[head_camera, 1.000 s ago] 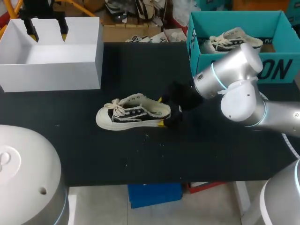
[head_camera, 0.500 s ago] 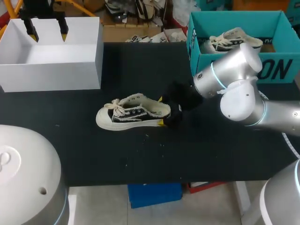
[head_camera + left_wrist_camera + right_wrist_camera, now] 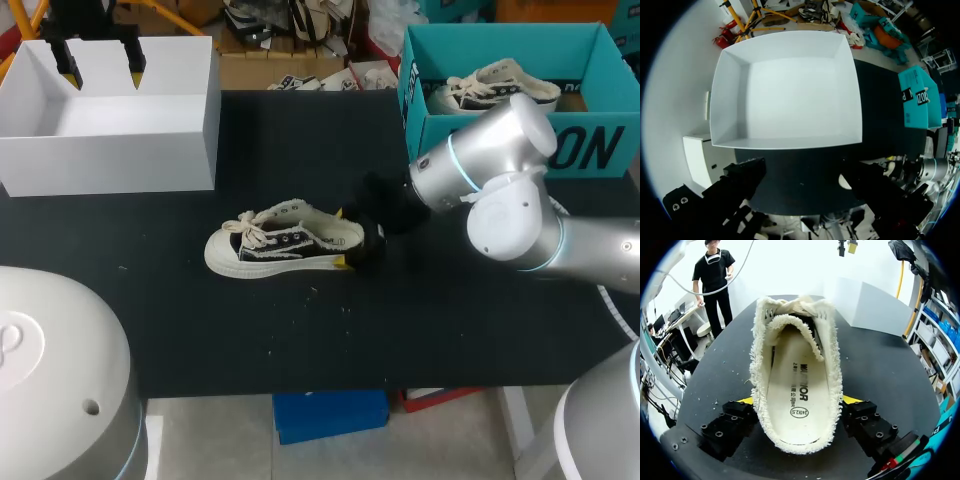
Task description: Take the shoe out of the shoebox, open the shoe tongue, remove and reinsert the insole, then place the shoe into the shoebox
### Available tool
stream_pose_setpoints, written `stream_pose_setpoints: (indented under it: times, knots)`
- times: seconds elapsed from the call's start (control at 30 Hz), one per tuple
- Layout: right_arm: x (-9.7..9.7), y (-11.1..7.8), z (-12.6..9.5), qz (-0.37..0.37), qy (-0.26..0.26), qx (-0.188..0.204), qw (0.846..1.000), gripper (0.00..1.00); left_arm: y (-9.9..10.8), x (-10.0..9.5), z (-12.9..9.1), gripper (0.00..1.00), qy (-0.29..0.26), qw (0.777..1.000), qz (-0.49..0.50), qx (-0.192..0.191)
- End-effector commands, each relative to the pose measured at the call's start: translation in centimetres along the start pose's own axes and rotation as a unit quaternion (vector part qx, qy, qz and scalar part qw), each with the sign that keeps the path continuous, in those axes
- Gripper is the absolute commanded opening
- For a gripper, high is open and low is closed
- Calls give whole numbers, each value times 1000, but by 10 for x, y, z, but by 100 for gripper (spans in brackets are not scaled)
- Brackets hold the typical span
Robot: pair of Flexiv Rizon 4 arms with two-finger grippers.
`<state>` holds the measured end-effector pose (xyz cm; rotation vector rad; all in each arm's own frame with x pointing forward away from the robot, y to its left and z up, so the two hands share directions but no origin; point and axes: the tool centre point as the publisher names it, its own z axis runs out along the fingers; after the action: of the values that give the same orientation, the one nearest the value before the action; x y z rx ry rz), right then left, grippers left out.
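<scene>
Containers: white box at the table's far left, open-topped, rectangular, matte and smooth. Its inside shows plain white floor and walls. Teal shoebox at the far right, lid off, cardboard with dark lettering on the front wall. A second shoe lies in it, cream with pale laces, and part of it is hidden behind the right arm.

Task item: shoe sits on the table near the middle, sole down, well apart from both boxes. Its long axis runs roughly along the table's front edge, toe to my left and heel to my right. It is a low-cut sneaker with a black canvas upper, a thick white rubber sole and a cream collar with a fuzzy, frayed edge. The laces are tied in a loose bow near the toe end. The right wrist view looks down the opening from the heel: the insole lies flat inside, cream and smooth with small dark print, and the fleecy rim runs all round it.

Right end effector: at the heel, one finger on each side of it, both lying against the shoe's sides, so it grips the heel at a medium spread. Yellow tips show at the far and near sides of the heel.

Left end effector: above the white box, fingers wide apart, nothing between them. The left wrist view looks straight down into the box.

Table surface is black, matte, with pale specks near the shoe.
</scene>
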<state>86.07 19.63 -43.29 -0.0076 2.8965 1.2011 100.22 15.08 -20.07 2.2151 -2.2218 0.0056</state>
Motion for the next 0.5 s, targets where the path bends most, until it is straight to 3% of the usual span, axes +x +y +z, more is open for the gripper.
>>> stream_pose_setpoints:
  times: [0.03,0.37,0.5]
  knots:
    - [-1,1,-2,-1,10,3,1000,0,1,1,-1,100,-2,1000,-1,-1]
    - [-1,1,-2,-1,10,3,1000,0,1,1,-1,100,-2,1000,-1,-1]
    - [-1,1,-2,-1,10,3,1000,0,10,16,-7,100,-19,999,-23,20]
